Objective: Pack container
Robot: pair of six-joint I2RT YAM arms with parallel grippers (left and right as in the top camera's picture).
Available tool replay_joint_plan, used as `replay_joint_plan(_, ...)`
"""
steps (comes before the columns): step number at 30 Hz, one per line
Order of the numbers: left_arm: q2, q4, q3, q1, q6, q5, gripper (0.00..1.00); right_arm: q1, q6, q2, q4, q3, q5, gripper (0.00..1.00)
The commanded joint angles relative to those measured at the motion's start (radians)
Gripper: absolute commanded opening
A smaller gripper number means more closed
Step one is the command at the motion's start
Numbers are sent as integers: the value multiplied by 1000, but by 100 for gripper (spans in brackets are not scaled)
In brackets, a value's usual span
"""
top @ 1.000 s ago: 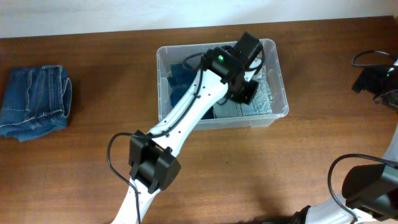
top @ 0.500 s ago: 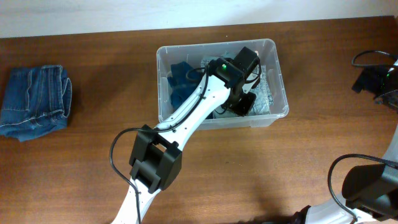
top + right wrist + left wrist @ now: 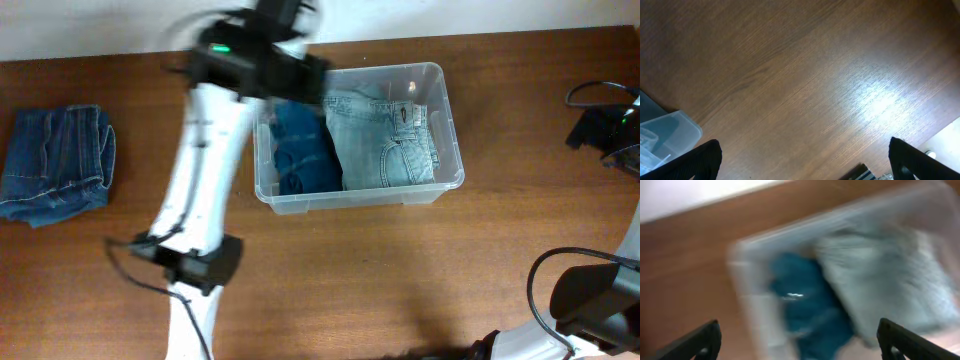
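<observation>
Clear container (image 3: 400, 196) holds jeans (image 3: 385, 140) | left gripper (image 3: 799, 330) wide, empty | right gripper (image 3: 803, 147) wide, empty

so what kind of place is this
Likely a robotics lab bench: a wooden table, a white robot arm, and a clear container of folded jeans being packed.

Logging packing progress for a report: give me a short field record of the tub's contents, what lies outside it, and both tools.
container: clear, upright on the table
inside, left: dark blue garment
inside, right: light blue jeans, lying flat
outside: folded blue jeans, on the table, well left of the container
left tool: open, empty, above the container; view blurred
right tool: open, empty, over bare table
</observation>
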Motion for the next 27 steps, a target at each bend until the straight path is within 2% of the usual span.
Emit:
replay_joint_plan(1, -40, -18, 33, 202, 8, -238, 99, -3, 11, 1, 0, 1, 8, 99)
replay_joint_plan(4, -19, -10, 18, 354, -5, -263, 98, -3, 11, 1, 0, 1, 9, 99)
replay_joint_plan(5, -11, -11, 17, 389, -17, -262, 89, -3, 11, 1, 0, 1, 9, 98)
replay_joint_plan(6, 0, -12, 16, 436, -35, -259, 70, -3, 11, 1, 0, 1, 9, 98)
replay_joint_plan(8, 24, -15, 15, 520, -41, -245, 24, -3, 12, 1, 0, 1, 9, 98)
replay_joint_plan(10, 55, -11, 15, 613, -58, -241, 1, -3, 12, 1, 0, 1, 8, 99)
replay_joint_plan(12, 116, 11, 15, 728, -63, -233, 1, -3, 11, 1, 0, 1, 9, 99)
replay_joint_plan(18, 264, 32, 15, 870, -63, -116, 1, -3, 11, 1, 0, 1, 9, 98)
replay_joint_plan(27, 414, 30, 15, 967, -62, -116, 1, -3, 11, 1, 0, 1, 8, 98)
